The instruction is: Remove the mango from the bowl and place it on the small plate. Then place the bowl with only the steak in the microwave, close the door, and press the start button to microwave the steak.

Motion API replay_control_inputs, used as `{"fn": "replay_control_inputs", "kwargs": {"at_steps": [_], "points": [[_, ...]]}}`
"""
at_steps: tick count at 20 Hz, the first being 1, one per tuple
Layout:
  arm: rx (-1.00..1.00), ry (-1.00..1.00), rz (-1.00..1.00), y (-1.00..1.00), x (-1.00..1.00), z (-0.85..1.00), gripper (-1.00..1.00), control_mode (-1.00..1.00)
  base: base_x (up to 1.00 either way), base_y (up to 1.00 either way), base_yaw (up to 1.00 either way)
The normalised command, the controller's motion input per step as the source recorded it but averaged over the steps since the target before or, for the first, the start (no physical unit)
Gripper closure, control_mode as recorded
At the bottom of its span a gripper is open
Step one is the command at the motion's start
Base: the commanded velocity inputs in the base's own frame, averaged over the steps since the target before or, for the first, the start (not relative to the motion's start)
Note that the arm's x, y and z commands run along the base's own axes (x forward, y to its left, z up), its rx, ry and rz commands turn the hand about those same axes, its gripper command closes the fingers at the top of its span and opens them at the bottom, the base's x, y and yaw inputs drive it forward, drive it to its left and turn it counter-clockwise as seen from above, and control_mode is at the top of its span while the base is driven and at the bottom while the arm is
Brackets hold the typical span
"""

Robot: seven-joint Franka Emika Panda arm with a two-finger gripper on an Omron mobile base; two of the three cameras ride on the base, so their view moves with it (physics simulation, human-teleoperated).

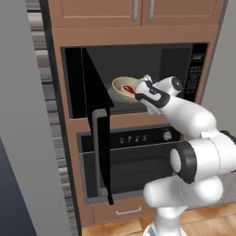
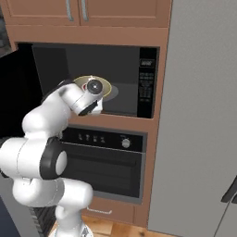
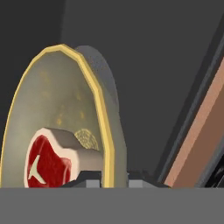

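Closest in the hand view, the steak (image 3: 46, 162) lies against the inside of the bowl (image 3: 57, 109), whose yellow rim runs down between the fingertips of the gripper (image 3: 113, 183), pinched tight on it. From the left base view the bowl (image 1: 120, 87) hangs inside the microwave (image 1: 175, 60) mouth, steak (image 1: 128, 89) at its 3 o'clock edge by the gripper (image 1: 137, 91), with the door (image 1: 97, 124) swung open toward 9 o'clock. Over on the right base view the wrist covers most of the bowl (image 2: 107, 86), but the grey turntable (image 2: 113, 92) and the keypad (image 2: 146, 85) at 3 o'clock show plainly.

Wall oven (image 1: 133, 161) below; cupboard doors (image 1: 138, 11) above.
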Motion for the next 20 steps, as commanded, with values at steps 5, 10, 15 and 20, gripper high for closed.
{"fn": "replay_control_inputs", "kwargs": {"at_steps": [5, 10, 15, 20], "points": [[0.0, 0.05, 0.03, 0.0, 0.43, -0.12, 1.0, -1.0, 0.0, 0.0, 0.0], [0.0, 0.04, 0.02, 0.0, 0.23, -0.04, -1.0, -1.0, 0.0, 0.0, 0.0], [0.0, -0.09, 0.01, 0.0, -0.54, 0.12, -1.0, -1.0, 0.0, 0.0, 0.0], [0.0, -0.16, 0.01, 0.0, -0.68, 0.37, -1.0, -1.0, 0.0, 0.0, 0.0]]}}
